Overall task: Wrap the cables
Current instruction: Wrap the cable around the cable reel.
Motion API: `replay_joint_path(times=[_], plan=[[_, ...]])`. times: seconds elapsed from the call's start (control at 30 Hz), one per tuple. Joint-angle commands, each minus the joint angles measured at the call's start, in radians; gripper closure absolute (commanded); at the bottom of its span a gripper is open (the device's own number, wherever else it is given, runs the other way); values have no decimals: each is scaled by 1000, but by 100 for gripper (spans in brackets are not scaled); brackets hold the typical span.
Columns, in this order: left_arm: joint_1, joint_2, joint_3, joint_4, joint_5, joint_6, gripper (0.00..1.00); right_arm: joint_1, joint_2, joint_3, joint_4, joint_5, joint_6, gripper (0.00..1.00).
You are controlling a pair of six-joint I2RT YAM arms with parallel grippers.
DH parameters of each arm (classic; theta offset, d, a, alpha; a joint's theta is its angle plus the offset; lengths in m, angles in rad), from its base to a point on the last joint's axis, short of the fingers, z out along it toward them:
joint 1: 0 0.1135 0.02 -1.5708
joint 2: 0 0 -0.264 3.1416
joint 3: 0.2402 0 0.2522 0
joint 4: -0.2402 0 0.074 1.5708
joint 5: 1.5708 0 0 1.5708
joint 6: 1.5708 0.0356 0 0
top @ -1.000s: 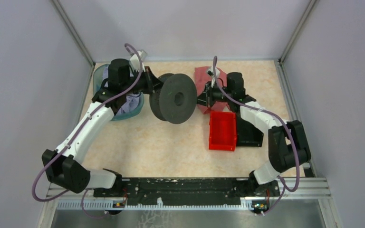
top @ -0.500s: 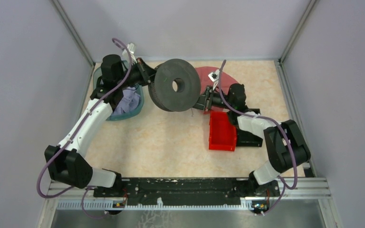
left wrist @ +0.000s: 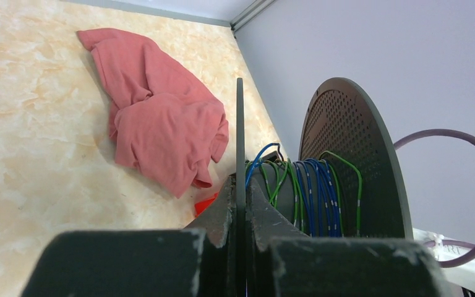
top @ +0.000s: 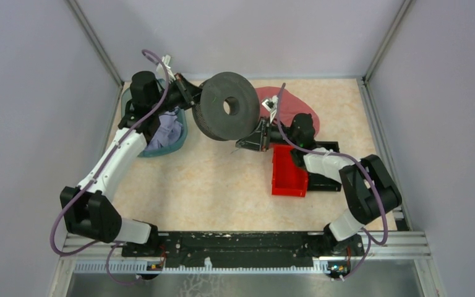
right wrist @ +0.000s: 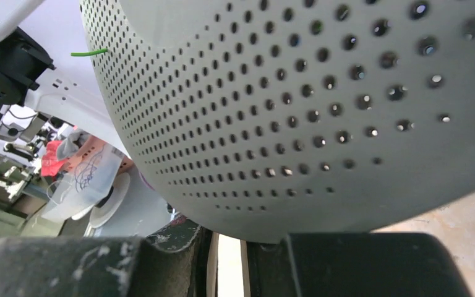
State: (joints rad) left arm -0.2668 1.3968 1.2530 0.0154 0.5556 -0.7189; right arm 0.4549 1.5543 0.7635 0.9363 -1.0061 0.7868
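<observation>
My left gripper (top: 193, 99) is shut on the thin rim of one flange of a big black spool (top: 229, 114) and holds it off the table at the back middle. In the left wrist view the fingers (left wrist: 222, 210) clamp that flange (left wrist: 239, 136). Thin blue and green cables (left wrist: 297, 185) are wound on the spool's core. My right gripper (top: 242, 145) points left just under the spool. In the right wrist view its jaws (right wrist: 226, 238) stand almost together with a narrow slit, below the perforated flange (right wrist: 297, 93). I see no dark grey wire. A green cable end (right wrist: 89, 52) sticks out.
A pink cloth (top: 290, 104) lies at the back behind the right arm, and also shows in the left wrist view (left wrist: 161, 124). A red bin (top: 289, 170) stands by the right arm. A teal bowl (top: 176, 145) holding a lilac cloth sits under the left arm.
The left arm has lifted the spool a little higher and moved it slightly back. The right gripper has moved left and nearer, from the pink cloth to just under the spool.
</observation>
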Motion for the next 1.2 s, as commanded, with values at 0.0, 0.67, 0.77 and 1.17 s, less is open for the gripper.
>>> replay_joint_path(times=[0.0,0.67,0.77,1.17], plan=[[-11,2,-7,11,22,9,100,11,-39,26,18,4,-80,81],[-9,3,-65,92,119,-85,100,12,30,-49,499,175,209,98],[-9,8,-80,117,142,-121,100,11,55,-36,534,199,240,100],[-9,16,-142,219,196,-227,100,11,133,13,614,297,351,100]])
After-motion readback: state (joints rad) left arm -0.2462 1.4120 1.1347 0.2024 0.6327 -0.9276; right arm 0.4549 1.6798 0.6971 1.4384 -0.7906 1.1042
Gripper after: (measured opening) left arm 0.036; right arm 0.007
